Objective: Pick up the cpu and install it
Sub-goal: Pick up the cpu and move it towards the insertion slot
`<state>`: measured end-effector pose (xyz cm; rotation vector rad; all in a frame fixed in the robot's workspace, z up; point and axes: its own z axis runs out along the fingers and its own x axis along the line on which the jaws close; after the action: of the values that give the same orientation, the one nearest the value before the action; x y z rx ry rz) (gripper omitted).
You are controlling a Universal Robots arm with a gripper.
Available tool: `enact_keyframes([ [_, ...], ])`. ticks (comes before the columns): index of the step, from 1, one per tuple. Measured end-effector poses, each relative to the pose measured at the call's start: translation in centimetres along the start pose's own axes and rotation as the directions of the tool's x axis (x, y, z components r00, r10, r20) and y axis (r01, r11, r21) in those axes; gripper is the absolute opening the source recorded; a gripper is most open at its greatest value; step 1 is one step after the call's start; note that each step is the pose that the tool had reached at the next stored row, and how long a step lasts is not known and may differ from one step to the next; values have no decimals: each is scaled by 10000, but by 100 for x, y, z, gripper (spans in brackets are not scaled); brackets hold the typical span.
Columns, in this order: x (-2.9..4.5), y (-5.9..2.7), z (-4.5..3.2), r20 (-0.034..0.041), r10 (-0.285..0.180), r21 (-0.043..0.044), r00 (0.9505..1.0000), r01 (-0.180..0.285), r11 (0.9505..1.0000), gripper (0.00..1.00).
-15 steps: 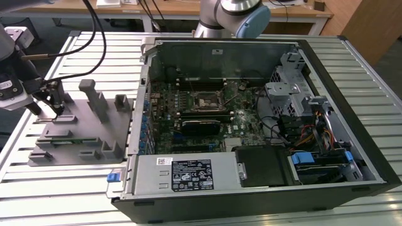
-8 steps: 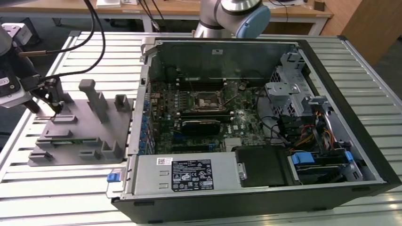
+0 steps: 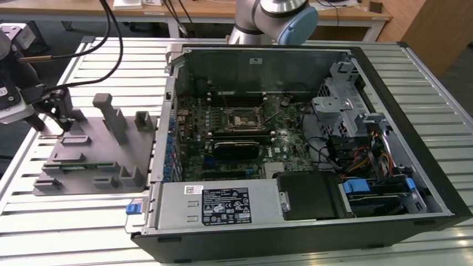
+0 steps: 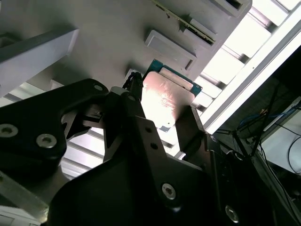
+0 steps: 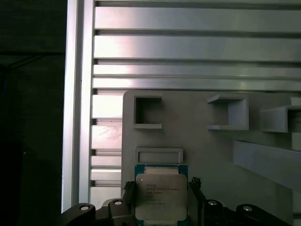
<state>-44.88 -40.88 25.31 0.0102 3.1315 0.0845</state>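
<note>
Pinching the cpu by two opposite edges at the grey holder on the table.
Probably light, stiff, slick-topped and fragile underneath; the end effector looks pressed onto its rim, the sensible hold.

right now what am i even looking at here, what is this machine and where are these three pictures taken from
It is one robot arm with a gripper at its end. The exterior view looks at the whole slatted metal table: an open computer case with its silvery socket, and at the exterior view's left a grey holder tray. Both wrist views come from cameras riding on the arm, looking along the gripper. They show it right at the cpu, a small silvery square chip with the tray behind it. Whether it grips the chip yet, I cannot tell.
</note>
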Motion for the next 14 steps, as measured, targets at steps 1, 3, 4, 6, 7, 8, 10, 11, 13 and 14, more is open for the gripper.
enact_keyframes([
  [1,-1,1,-9,2,0,-1,10000,0,10000,53],
  [3,-1,2,-34,1,0,-1,10000,0,10000,53],
  [4,-1,2,-45,1,0,-1,10000,0,10000,53],
  [6,-1,4,-66,1,0,-1,10000,0,10000,53],
  [7,-1,4,-76,1,0,-1,10000,0,10000,53],
  [8,-1,5,-85,1,0,-2,10000,0,10000,53],
  [10,-1,6,-105,0,0,-1,10000,0,10000,53],
  [11,-1,6,-114,1,0,-1,10000,0,10000,53],
  [13,-1,7,-130,1,0,-2,10000,0,10000,53],
  [14,-2,8,-139,1,0,-2,10000,0,10000,53],
])
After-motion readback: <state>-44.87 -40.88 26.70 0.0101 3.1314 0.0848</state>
